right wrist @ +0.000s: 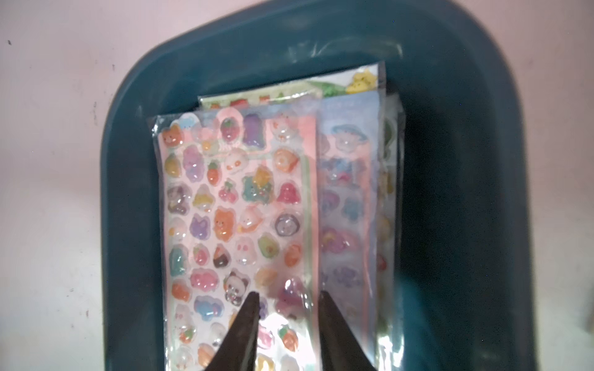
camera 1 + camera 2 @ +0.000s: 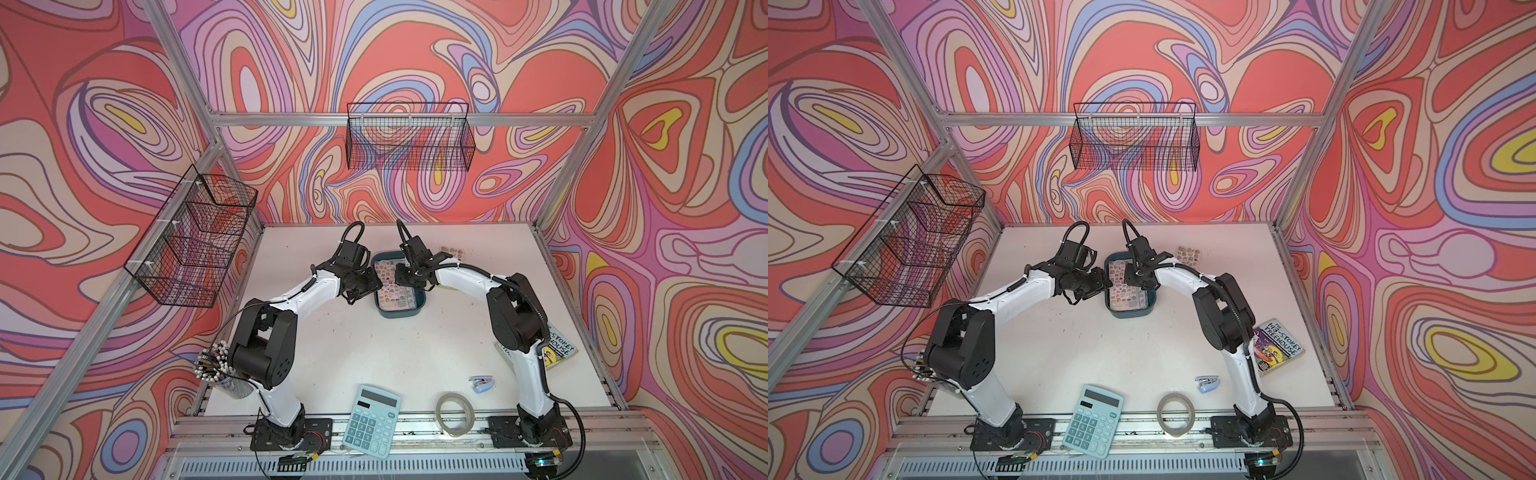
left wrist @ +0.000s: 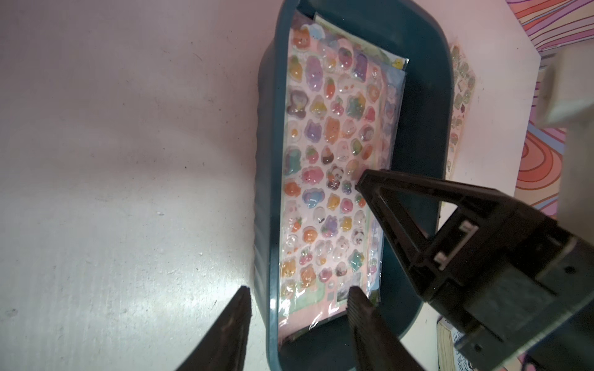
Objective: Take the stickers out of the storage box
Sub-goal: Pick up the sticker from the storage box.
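Note:
The storage box (image 2: 397, 313) (image 2: 1129, 314) is a dark teal tray at the middle back of the table. A stack of glossy stickers (image 2: 390, 272) (image 1: 225, 192) lies in it, with a pink sheet of small cartoon figures on top (image 3: 321, 144). My left gripper (image 3: 300, 289) (image 2: 368, 286) is open and straddles the box's left wall (image 3: 263, 192), one finger outside, one inside beside the stack. My right gripper (image 1: 289, 294) (image 2: 405, 276) points down onto the top sheet. Its narrowed jaws flank that sheet's right edge with a gap between them. One more sticker sheet (image 2: 451, 251) lies on the table to the right of the box.
Along the front edge lie a teal calculator (image 2: 372, 424), a tape roll (image 2: 455, 413) and a small blue stapler (image 2: 482, 382). A paperback book (image 2: 557, 349) lies at the right edge and a cup of pencils (image 2: 216, 365) at front left. Wire baskets (image 2: 409, 137) (image 2: 191, 237) hang on the walls.

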